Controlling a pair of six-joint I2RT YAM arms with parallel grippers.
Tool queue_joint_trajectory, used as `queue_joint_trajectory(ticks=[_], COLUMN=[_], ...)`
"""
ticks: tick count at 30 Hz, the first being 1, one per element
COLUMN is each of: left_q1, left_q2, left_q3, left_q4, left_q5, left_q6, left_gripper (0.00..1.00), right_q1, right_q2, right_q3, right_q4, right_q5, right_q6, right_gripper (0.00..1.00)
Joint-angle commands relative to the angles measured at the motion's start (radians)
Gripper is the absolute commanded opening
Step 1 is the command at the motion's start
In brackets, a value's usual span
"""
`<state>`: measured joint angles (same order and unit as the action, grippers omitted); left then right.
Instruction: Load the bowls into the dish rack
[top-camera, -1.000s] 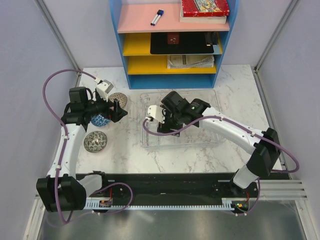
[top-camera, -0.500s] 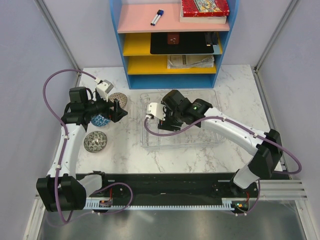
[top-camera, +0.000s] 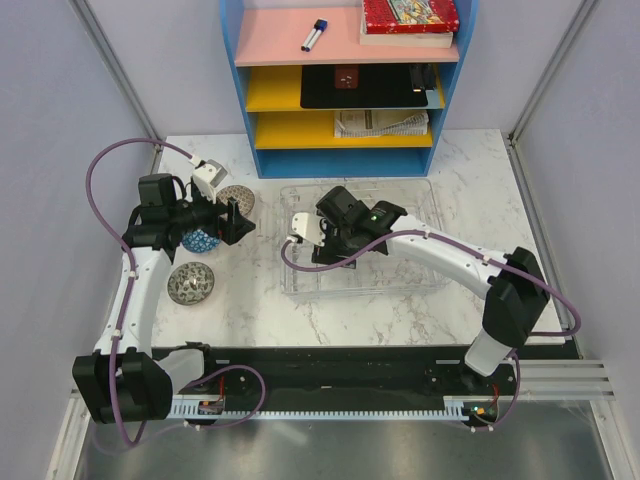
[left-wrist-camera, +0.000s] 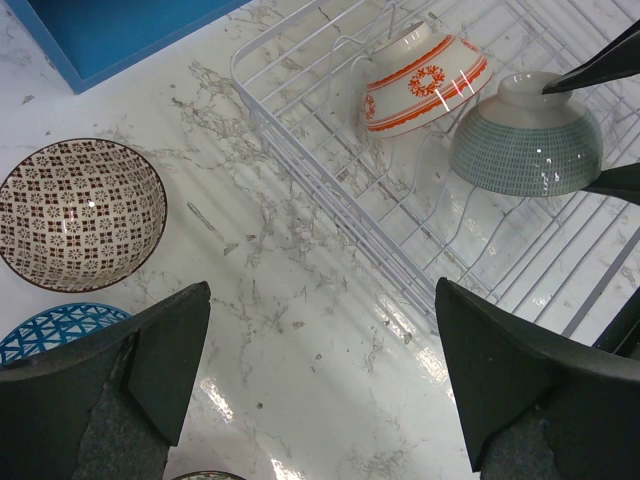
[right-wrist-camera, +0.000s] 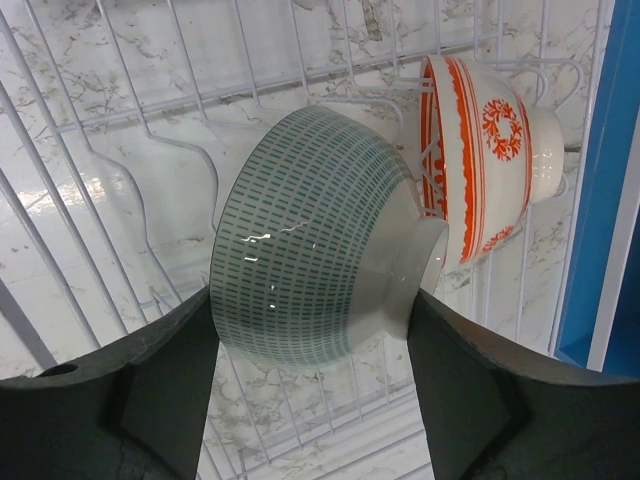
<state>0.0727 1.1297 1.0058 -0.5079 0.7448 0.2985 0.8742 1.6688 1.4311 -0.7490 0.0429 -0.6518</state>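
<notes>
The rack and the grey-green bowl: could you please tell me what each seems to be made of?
The rack is thin white wire, smooth and slightly shiny, so probably coated metal, though plastic can't be ruled out. The grey-green bowl looks like glazed ceramic: its surface is glossy with bright reflections, and it has a fine dash pattern and a thick plain foot.

Left wrist view: the blue bowl (left-wrist-camera: 50, 328) at lower left is cut off by the frame edge and sits partly behind the left gripper (left-wrist-camera: 320, 375); the rack (left-wrist-camera: 330, 215) runs off the top and right edges. Right wrist view: the green bowl (right-wrist-camera: 310, 250) hides part of the orange bowl (right-wrist-camera: 490, 150). Overhead, the right gripper (top-camera: 322, 245) largely covers both.
</notes>
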Motion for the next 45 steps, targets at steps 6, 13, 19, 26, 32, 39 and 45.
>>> queue_joint_trajectory(ticks=[6,13,19,26,32,39,45], left_q1=[0.010,0.010,0.010,0.010,0.013,0.015,0.016], left_q2=[-0.007,-0.001,0.001,-0.004,-0.008,-0.007,-0.016], left_q3=[-0.001,0.001,-0.001,-0.003,-0.004,-0.004,-0.004], left_q4=[0.002,0.002,0.002,0.002,0.002,0.002,0.002], left_q5=[0.039,0.042,0.044,0.044,0.050,0.053,0.044], left_q6=[0.028,0.027,0.030,0.030,0.031,0.033,0.034], left_gripper=[1.00,1.00,1.00,1.00,1.00,1.00,1.00], right_q1=[0.005,0.009,0.022,0.022,0.022,0.023,0.022], right_q2=[0.061,0.114,0.166,0.233,0.255,0.203,0.149], right_q3=[0.046,0.083,0.133,0.198,0.223,0.268,0.318], right_q4=[0.033,-0.004,-0.070,-0.113,-0.115,-0.134,-0.179], right_q5=[-0.018,0.000,0.025,0.038,0.043,0.025,-0.017], right_q6=[-0.028,-0.063,-0.124,-0.146,-0.131,-0.108,-0.089], right_gripper=[0.00,0.00,0.00,0.21,0.69,0.98,0.98])
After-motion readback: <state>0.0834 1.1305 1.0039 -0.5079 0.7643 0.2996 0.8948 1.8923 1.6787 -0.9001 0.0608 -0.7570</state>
